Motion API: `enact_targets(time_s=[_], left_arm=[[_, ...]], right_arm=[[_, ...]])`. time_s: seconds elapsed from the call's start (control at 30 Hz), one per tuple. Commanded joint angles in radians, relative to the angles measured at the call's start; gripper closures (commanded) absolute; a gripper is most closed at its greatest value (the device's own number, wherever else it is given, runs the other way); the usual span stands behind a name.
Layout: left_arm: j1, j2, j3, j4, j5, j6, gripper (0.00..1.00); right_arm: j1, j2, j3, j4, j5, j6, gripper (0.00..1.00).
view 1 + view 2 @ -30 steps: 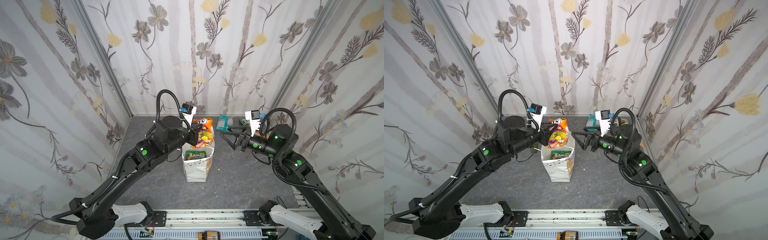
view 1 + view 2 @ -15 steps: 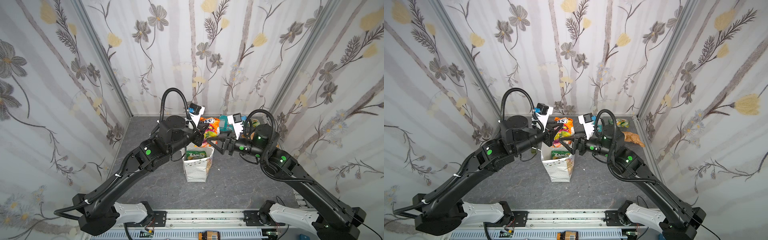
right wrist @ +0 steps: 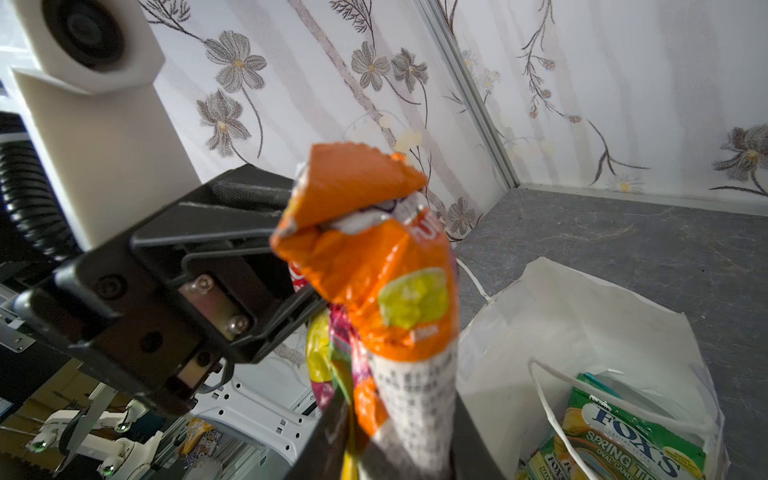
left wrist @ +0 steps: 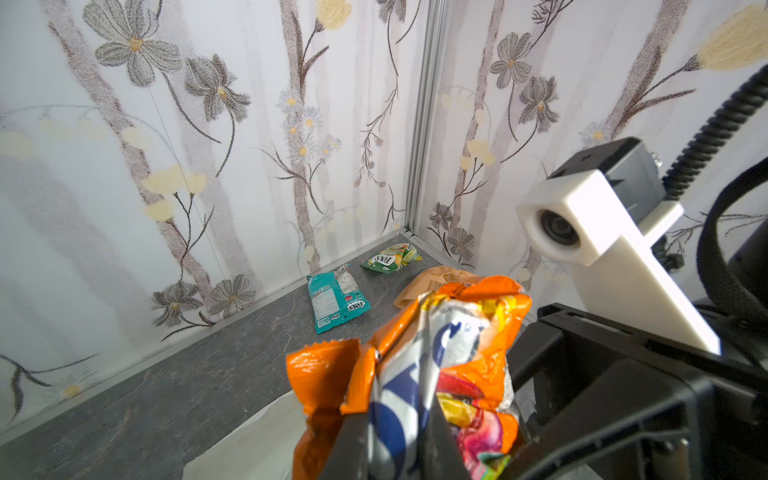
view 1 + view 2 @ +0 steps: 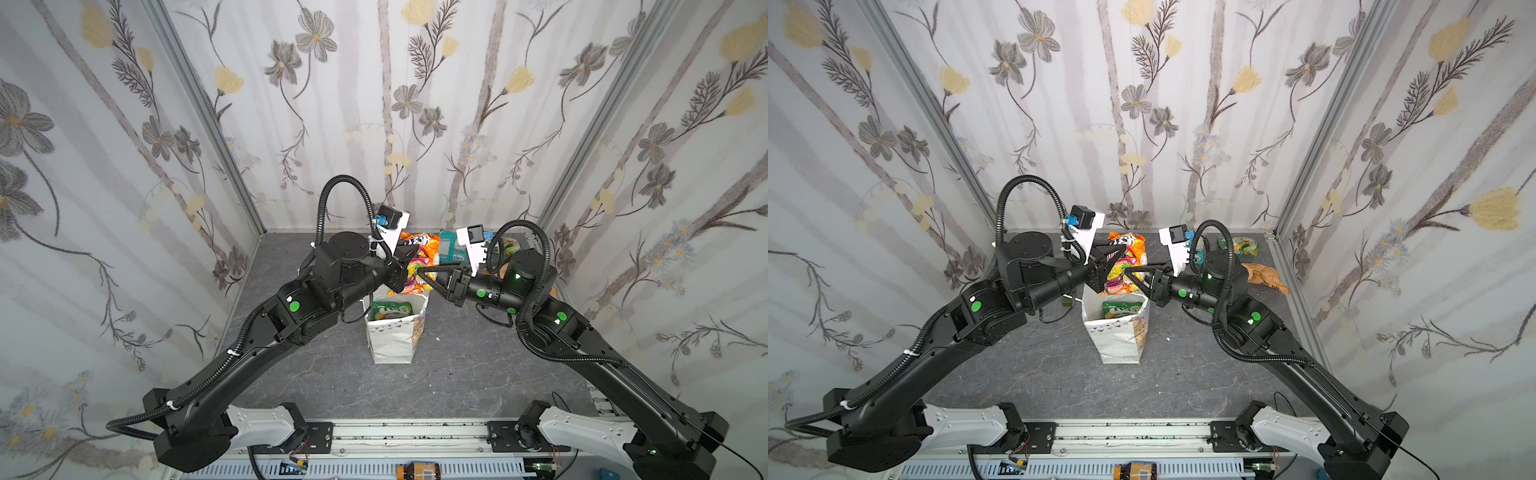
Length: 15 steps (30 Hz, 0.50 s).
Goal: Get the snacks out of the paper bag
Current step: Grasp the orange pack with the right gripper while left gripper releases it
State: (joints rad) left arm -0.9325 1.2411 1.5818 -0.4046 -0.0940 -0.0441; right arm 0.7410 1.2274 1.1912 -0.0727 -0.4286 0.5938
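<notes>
An orange snack packet (image 5: pixel 422 257) (image 5: pixel 1126 259) hangs above the white paper bag (image 5: pixel 395 340) (image 5: pixel 1121 340), held from both sides. My left gripper (image 5: pixel 411 266) (image 4: pixel 397 432) is shut on the packet (image 4: pixel 436 353) from the left. From the right, my right gripper (image 5: pixel 424 278) (image 3: pixel 399 428) is shut on its printed lower part (image 3: pixel 374 270). A green Fox's packet (image 5: pixel 390 309) (image 3: pixel 623 428) stands inside the upright open bag (image 3: pixel 582 311).
At the back right of the grey table lie a teal packet (image 4: pixel 336 297) (image 5: pixel 449 249), a green packet (image 4: pixel 390 258) (image 5: pixel 1246 245) and a tan pouch (image 5: pixel 1266 276) (image 4: pixel 432 280). Flowered walls enclose the table on three sides.
My right gripper swung left from the back right with open jaws and closed on the orange packet. The left gripper kept holding the packet above the bag and shifted slightly right.
</notes>
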Motion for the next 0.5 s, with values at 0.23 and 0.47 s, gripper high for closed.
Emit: enact_targets(time_s=[0.23,0.47], left_arm=[[0.0,-0.033,-0.028,0.081,-0.014,0.021,0.5],[-0.007,-0.07,-0.047,0.083,0.031,0.039,0.24]], right_arm=[[-0.001,-0.029,-0.003,0.126,0.01,-0.006,1.0],[-0.038,-0.031,0.025,0.131,0.013,0.004,1.0]])
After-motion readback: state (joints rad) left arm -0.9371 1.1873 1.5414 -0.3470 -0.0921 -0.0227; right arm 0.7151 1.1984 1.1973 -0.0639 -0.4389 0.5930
